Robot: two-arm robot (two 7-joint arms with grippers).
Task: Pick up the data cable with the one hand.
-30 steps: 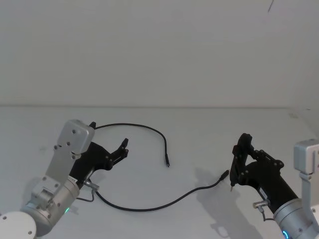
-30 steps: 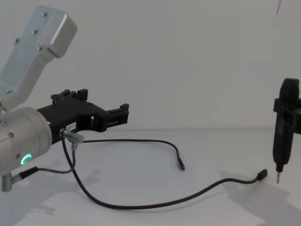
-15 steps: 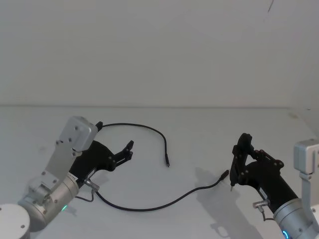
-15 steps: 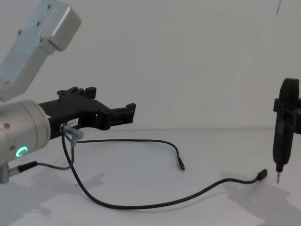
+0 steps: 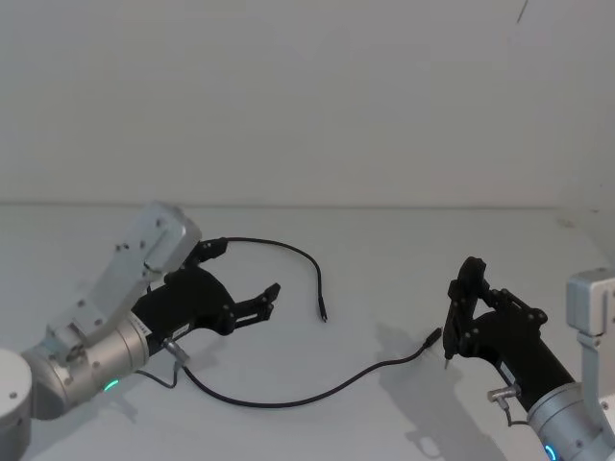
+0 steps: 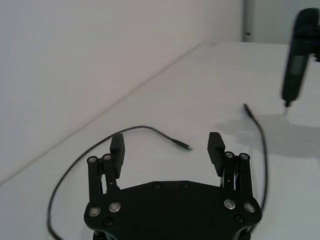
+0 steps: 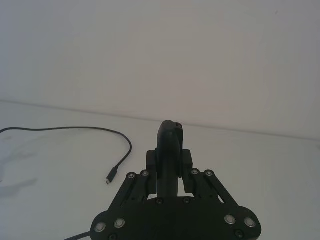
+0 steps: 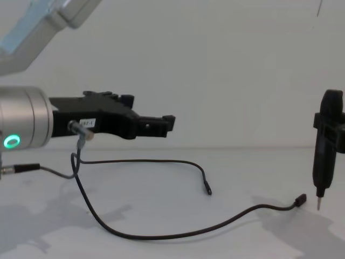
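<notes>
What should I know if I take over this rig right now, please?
Left gripper: open and empty, hovering above the table over the loop of the data cable.
Right gripper: shut on an upright black tool, parked at the right, with the tool's tip near one cable plug.
Done: approach only; the cable lies on the table, not gripped.
Left: lower the left gripper, close on the cable, lift.

Part of the data cable (image 5: 288, 403) behind the left gripper (image 5: 246, 268); right gripper (image 8: 329, 129) cut off at the chest view's edge.
</notes>
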